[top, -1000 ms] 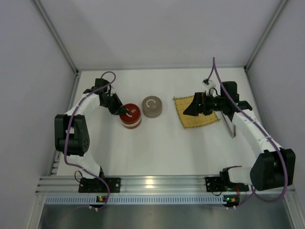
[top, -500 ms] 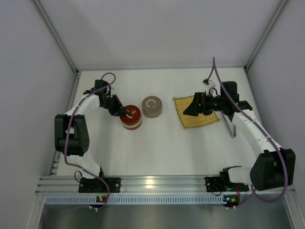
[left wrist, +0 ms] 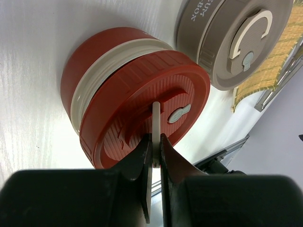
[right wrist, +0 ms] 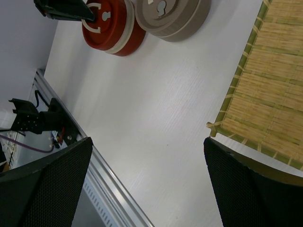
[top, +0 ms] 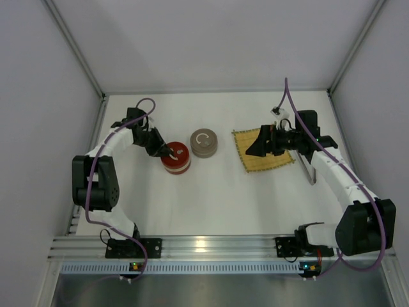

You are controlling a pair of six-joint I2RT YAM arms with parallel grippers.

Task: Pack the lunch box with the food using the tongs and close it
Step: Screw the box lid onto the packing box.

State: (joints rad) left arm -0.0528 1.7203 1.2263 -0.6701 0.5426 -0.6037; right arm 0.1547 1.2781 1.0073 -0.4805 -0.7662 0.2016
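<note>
The lunch box [top: 175,160] is a round red tub with a white band [left wrist: 90,90]. Its red lid [left wrist: 142,90] sits tilted and shifted sideways on top. My left gripper [left wrist: 155,142] is shut on the lid's upright white handle [left wrist: 155,118]; the top view shows it at the box's left rim [top: 163,151]. The right gripper [right wrist: 147,142] hangs open over the left part of the bamboo mat [top: 259,164], holding nothing. The slim grey tongs [top: 311,171] lie on the table just right of the mat. No food shows in any view.
A round taupe container with a white C-shaped handle [top: 204,142] stands right beside the red box [right wrist: 111,28]. The bamboo mat [right wrist: 274,71] lies at the right. The aluminium rail [top: 204,246] runs along the near edge, and the enclosure walls stand at both sides.
My left arm has edged slightly toward the front, still gripping the lid handle. The right arm has not moved.
</note>
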